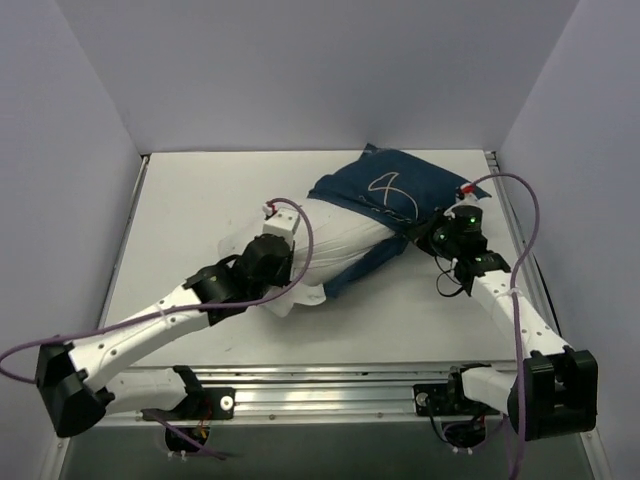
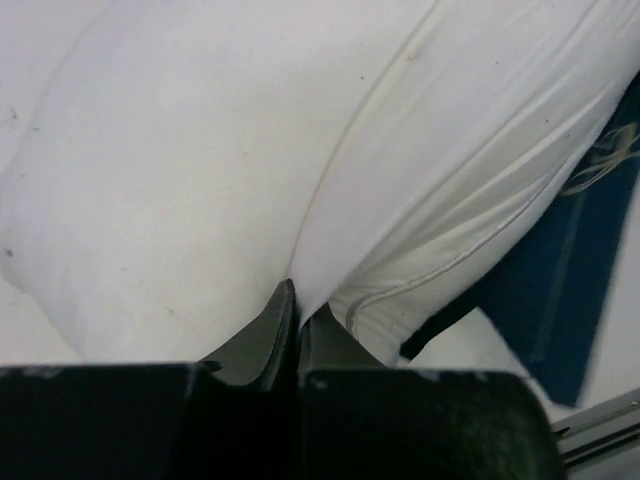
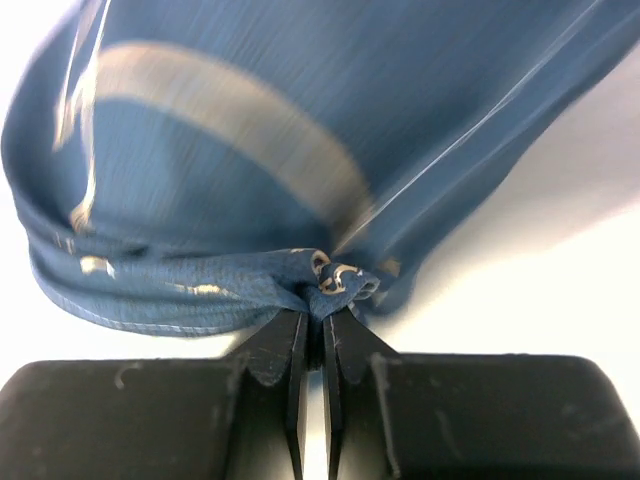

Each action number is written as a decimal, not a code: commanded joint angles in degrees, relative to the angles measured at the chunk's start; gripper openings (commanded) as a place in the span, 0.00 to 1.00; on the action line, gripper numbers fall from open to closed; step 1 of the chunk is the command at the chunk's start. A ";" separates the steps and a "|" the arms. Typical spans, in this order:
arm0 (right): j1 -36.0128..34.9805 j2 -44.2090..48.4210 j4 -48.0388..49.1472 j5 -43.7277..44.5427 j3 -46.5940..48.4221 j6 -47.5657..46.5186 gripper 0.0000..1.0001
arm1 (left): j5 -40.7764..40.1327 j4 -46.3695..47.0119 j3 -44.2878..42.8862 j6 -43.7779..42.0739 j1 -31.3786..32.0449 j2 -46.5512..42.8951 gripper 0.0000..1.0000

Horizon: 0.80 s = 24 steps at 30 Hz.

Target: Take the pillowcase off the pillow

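**Gripping at both ends: pillow anchored, pillowcase pinched**

From the top external view, the pillow (image 1: 335, 250) is seen held aslant above the tabletop (image 1: 200, 200). Its near-left half is bare and its far-right half is covered by the pillowcase (image 1: 385, 190). The left fingers (image 1: 293, 232) are set on the bare white end. The left arm is stretched from the near-left corner, with the elbow low and the wrist bent down onto the cushion. The right fingers (image 1: 418, 236) are placed at the near-right edge of the navy cover, with the right arm reaching up from the near-right corner and the wrist turned leftward. The two holds are judged to be set at opposite ends so that the cushion can be anchored while the cover is drawn off toward the far right.

In the left wrist view, the left fingers (image 2: 293, 300) are shown clenched, tips together, with a fold of the pillow (image 2: 200, 180) nipped between them. A crease is seen running up from the tips. The pillowcase (image 2: 580, 260) is visible only at the right edge, apart from this grip, so the cushion alone appears to be taken.

In the right wrist view, the right fingers (image 3: 303, 335) are shown clamped on a bunched gather of the pillowcase (image 3: 250, 150), and the cloth is puckered at the tips. The fabric above is blurred. Whether any of the cushion is caught in this pinch cannot be told.
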State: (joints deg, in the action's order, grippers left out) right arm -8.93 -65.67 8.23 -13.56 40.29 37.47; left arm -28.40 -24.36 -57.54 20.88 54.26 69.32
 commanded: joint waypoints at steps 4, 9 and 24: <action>18.84 -3.58 -6.47 11.28 9.88 -0.56 0.00 | -5.08 -22.55 -4.07 2.40 -6.53 -15.96 0.02; 26.94 -8.23 -7.96 10.31 14.89 -1.08 0.00 | -4.04 -29.16 -5.92 3.99 -7.85 -21.32 0.02; 9.81 7.13 -18.06 7.66 11.82 -4.60 0.80 | 20.84 -18.54 -8.37 8.39 -0.73 -13.16 0.95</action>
State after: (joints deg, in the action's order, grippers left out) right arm 2.63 -63.07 -7.42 -12.86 51.72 34.39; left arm -8.97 -44.88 -60.73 29.28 54.89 55.05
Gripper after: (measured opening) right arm 0.783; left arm 0.958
